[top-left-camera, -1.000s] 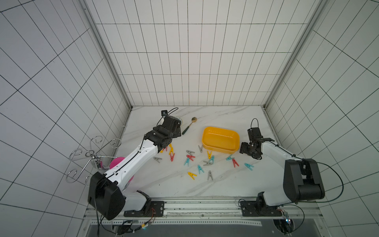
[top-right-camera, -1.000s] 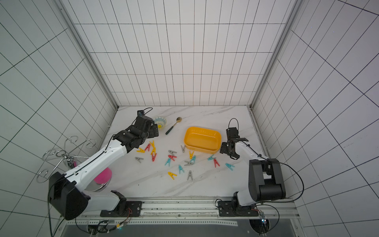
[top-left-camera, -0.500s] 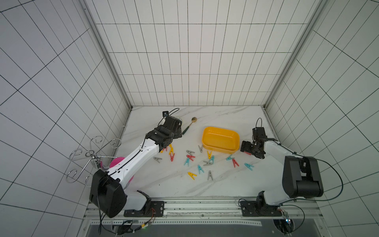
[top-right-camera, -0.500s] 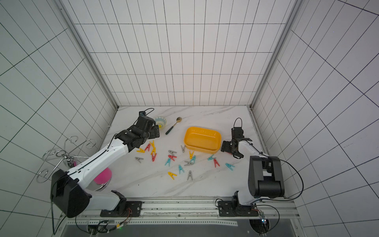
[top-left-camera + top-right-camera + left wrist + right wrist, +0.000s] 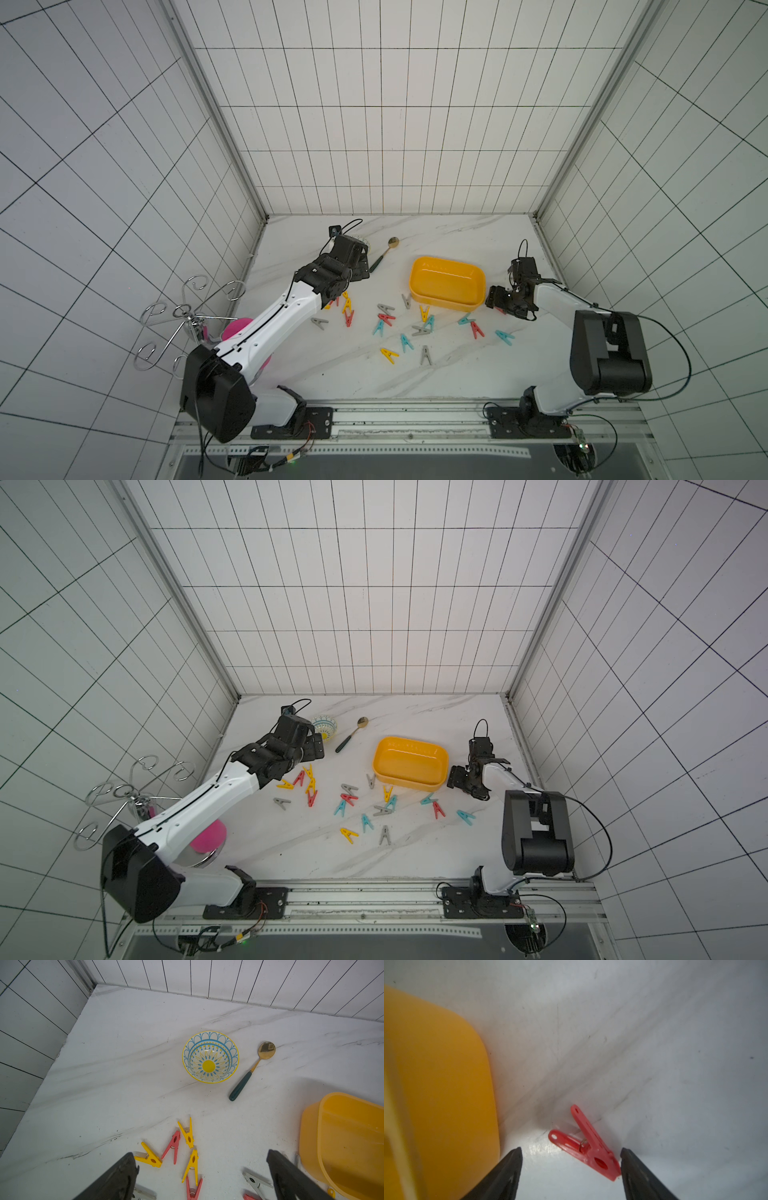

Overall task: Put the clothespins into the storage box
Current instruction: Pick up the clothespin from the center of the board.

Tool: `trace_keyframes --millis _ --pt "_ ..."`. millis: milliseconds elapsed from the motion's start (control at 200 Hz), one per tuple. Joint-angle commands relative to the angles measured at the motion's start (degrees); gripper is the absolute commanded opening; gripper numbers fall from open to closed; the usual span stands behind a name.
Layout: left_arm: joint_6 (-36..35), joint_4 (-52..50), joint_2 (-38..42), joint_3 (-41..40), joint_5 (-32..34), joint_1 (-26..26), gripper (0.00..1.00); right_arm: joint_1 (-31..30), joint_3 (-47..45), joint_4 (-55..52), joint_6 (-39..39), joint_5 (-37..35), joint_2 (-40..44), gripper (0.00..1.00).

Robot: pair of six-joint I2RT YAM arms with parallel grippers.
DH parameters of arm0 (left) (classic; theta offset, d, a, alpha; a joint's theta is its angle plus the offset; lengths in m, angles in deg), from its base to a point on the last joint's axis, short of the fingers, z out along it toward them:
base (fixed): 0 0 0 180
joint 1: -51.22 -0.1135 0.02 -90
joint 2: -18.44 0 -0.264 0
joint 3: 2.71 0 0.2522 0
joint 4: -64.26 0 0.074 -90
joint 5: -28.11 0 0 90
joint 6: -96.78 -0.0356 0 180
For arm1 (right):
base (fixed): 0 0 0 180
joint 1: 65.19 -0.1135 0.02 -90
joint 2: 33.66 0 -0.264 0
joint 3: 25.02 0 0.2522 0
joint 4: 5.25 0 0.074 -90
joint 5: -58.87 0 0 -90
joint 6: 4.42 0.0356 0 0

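You have the marble table [image 5: 374, 374] filling the lower middle of both top views, with the yellow storage box [image 5: 446, 282] standing right of centre. At the left edge, a wire rack [image 5: 183, 316] and a pink object [image 5: 235, 332] sit partly hidden under the left arm [image 5: 274, 320]. Toward the back wall, upper left of the box, you'll find the patterned bowl [image 5: 324, 725] and the green-handled gold spoon [image 5: 349, 737]. The clothespins [image 5: 386, 319] all lie scattered on the marble below and to either side of the box. Your left gripper [image 5: 200, 1151] hangs wide open above the leftmost of them. Your right gripper [image 5: 571, 1148] sits low at the box's lower right corner, jaws apart and gripping nothing. A red clothespin [image 5: 589, 1147] lies flat between its fingers, its nose just beside one finger. The box wall stands just beside the other.
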State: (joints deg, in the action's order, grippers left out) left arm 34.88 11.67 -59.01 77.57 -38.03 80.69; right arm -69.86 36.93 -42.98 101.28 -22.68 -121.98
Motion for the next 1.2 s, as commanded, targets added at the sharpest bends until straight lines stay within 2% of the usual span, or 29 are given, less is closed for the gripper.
trace_keyframes --millis 0,115,245,370,555,695,914,1029,1199 --pt "0.9 -0.6 2.3 0.3 -0.6 0.1 0.99 -1.6 0.5 -3.0 1.6 -1.2 1.5 0.75" --pt "0.9 -0.8 3.2 -0.2 0.0 0.1 0.99 -1.8 2.0 -5.7 2.0 -4.2 -0.3 0.66" --pt "0.9 -0.9 3.4 -0.4 0.0 0.1 0.99 -1.9 2.8 -6.3 2.0 -4.5 -1.6 0.64" --pt "0.9 -0.9 3.5 -0.3 -0.1 0.1 0.99 -1.9 2.6 -6.2 2.1 -4.7 -1.1 0.64" --pt "1.5 -0.7 3.2 0.0 -0.5 0.1 0.99 -1.8 1.9 -6.0 1.9 -6.5 2.7 0.71" --pt "2.1 -0.7 2.3 0.6 -1.8 0.2 0.99 -0.2 3.2 -6.1 1.3 -5.5 0.1 0.74" --pt "1.7 -1.0 2.3 0.6 -0.8 0.3 0.99 0.3 3.3 -4.1 -0.2 -0.7 -3.6 0.74" --pt "2.2 -0.8 2.2 0.5 -1.2 0.3 0.99 0.1 1.8 -3.0 -0.4 -0.6 -2.3 0.71" --pt "2.8 -0.6 1.5 1.0 -2.5 0.5 0.98 0.0 2.1 -3.9 -0.1 -1.7 -2.3 0.59"
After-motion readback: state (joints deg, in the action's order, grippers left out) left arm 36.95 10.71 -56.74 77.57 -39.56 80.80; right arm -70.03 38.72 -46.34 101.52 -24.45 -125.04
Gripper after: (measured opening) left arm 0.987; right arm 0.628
